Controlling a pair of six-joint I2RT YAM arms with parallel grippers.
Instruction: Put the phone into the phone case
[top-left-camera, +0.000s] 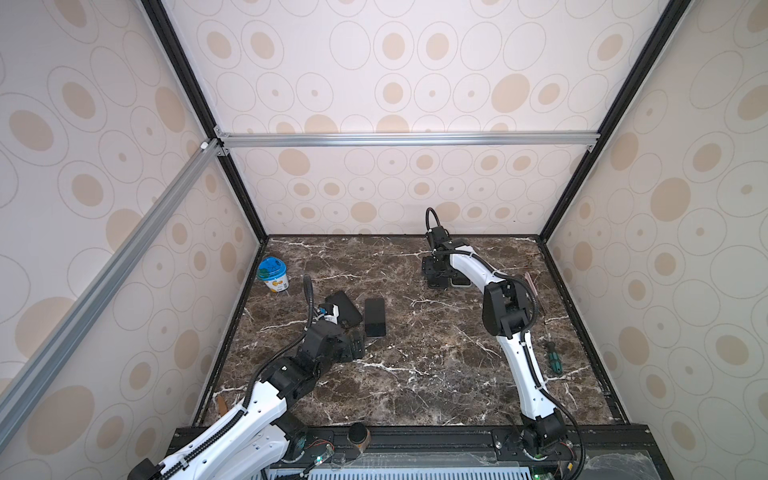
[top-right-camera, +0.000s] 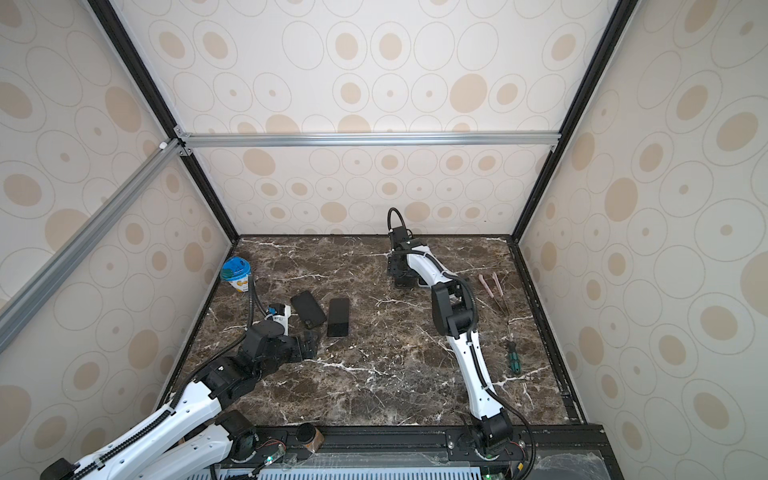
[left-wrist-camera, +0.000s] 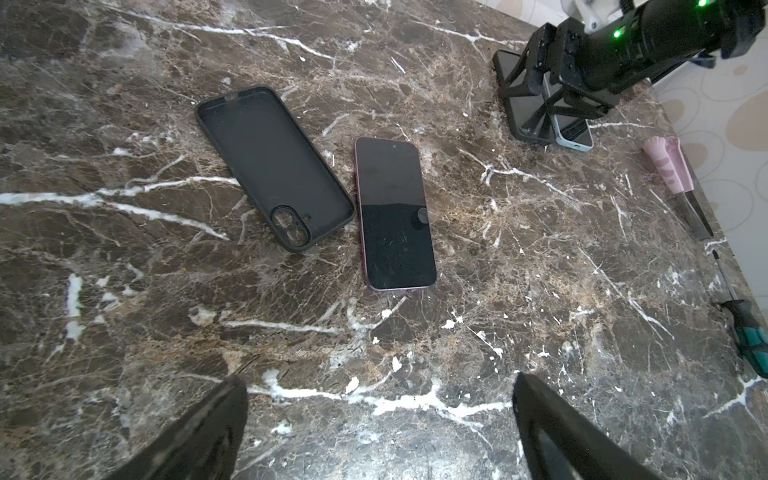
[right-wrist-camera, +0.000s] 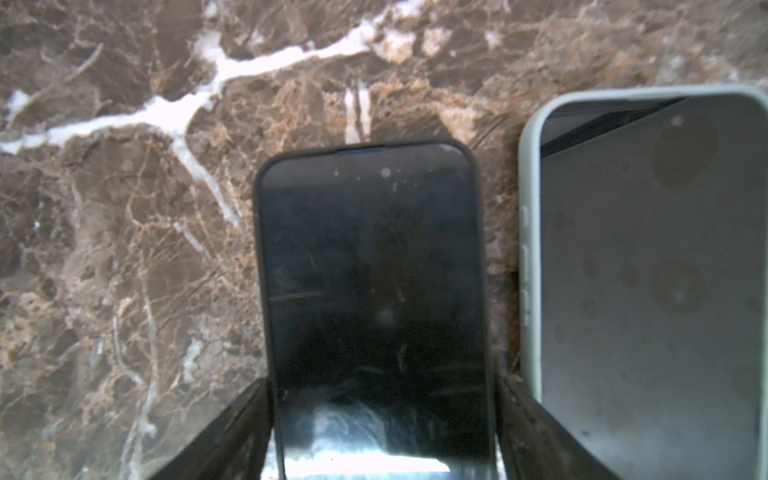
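Shows the phone (left-wrist-camera: 395, 216) flat, screen-up on the surface (left-wrist-camera: 540, 291), just beside the empty phone case (left-wrist-camera: 274, 166), hollow side up, seemingly ready to receive it. Finds the left tool (left-wrist-camera: 378, 380) released, hovering near both. Leaves the right tool (right-wrist-camera: 382, 386), astride another cased phone (right-wrist-camera: 370, 249) well apart, impossible to call clenched or released.

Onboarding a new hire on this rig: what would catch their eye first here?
The empty case and bare phone lie side by side left of centre, just ahead of the open left gripper. At the far side, the right gripper straddles a black-cased phone, with a pale-cased phone beside it.
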